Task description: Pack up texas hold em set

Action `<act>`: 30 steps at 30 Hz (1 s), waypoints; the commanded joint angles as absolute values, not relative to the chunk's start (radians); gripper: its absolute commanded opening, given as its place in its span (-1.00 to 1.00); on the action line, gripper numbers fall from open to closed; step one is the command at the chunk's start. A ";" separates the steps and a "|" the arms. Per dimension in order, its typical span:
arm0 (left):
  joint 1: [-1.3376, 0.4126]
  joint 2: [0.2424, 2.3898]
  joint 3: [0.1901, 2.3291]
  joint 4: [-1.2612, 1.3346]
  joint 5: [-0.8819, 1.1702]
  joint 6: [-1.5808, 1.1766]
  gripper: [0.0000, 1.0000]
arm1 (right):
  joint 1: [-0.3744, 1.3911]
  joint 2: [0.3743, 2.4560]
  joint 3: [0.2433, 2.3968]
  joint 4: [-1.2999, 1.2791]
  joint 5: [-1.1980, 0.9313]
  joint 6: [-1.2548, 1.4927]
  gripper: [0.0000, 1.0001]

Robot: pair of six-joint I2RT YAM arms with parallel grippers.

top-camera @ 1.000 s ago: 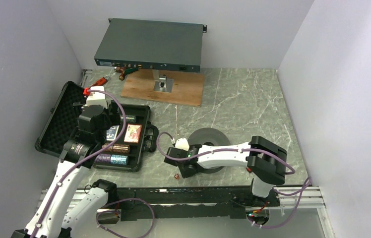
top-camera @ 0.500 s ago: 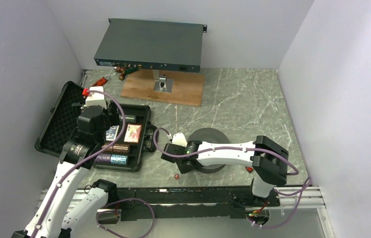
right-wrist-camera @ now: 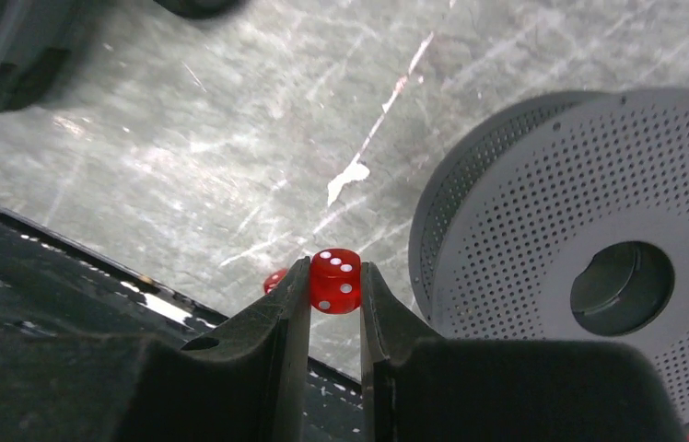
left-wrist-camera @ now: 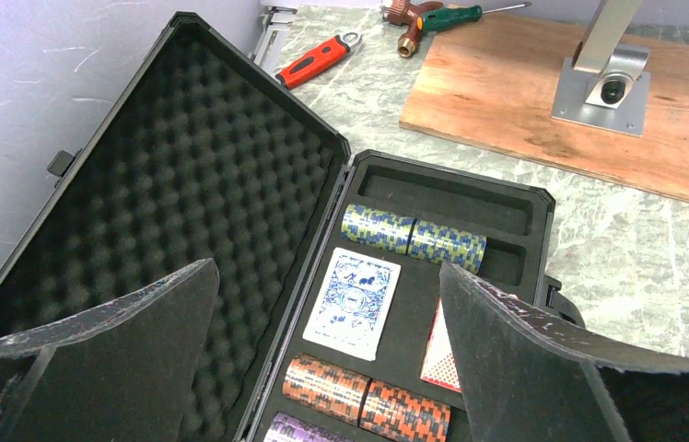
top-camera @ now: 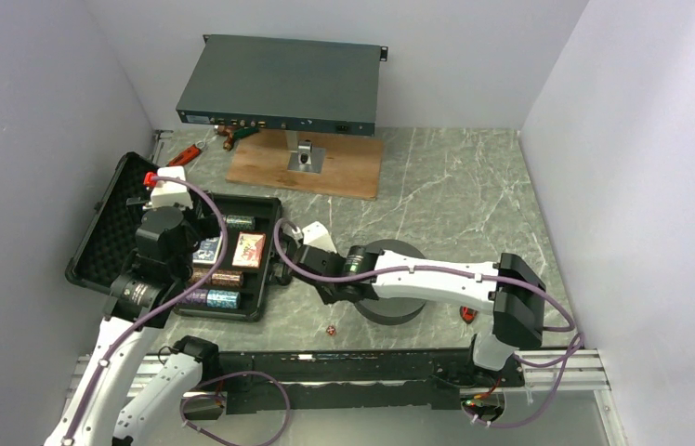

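- We note right gripper (right-wrist-camera: 334, 287) pinching a red die (right-wrist-camera: 335, 278), just right of the briefcase (left-wrist-camera: 184, 184).
- Left gripper (left-wrist-camera: 325, 276) spread wide, over the briefcase.

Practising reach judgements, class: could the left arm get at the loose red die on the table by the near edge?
Probably yes: the left gripper hangs open over the case, the loose die lies uncovered near it, though the right arm hovers close.

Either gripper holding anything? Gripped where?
Right gripper pinches a red die by opposite faces between its fingers. Left gripper open, empty.
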State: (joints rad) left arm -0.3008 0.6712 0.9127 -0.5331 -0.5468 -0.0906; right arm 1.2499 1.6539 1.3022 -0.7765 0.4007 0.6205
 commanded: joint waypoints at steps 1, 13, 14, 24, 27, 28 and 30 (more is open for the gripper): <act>-0.304 0.663 0.910 -0.497 -0.548 -0.087 0.92 | 1.243 1.654 1.418 -0.731 0.406 0.519 -1.00; -0.303 0.612 0.916 -0.510 -0.592 -0.105 0.95 | 1.202 1.840 1.750 -0.681 0.357 0.412 -1.00; -0.302 0.604 0.914 -0.508 -0.603 -0.106 0.97 | 1.198 1.860 1.783 -0.679 0.350 0.407 -1.00; -0.287 0.475 0.871 -0.460 -0.662 -0.100 0.99 | 1.175 2.089 2.054 -0.705 0.224 0.385 -1.00; -0.279 0.447 0.865 -0.450 -0.655 -0.098 0.99 | 1.174 2.139 2.096 -0.706 0.186 0.382 -1.00; -0.275 0.443 0.863 -0.452 -0.654 -0.099 0.99 | 1.175 2.156 2.109 -0.709 0.176 0.381 -1.00; -0.271 0.437 0.866 -0.453 -0.656 -0.104 0.99 | 1.175 2.186 2.136 -0.717 0.157 0.376 -1.00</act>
State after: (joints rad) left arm -0.2832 0.4507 0.8669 -0.5026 -0.6373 -0.0978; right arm 1.1736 2.1517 2.0567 -0.7113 0.2203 0.3981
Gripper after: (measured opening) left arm 0.995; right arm 0.229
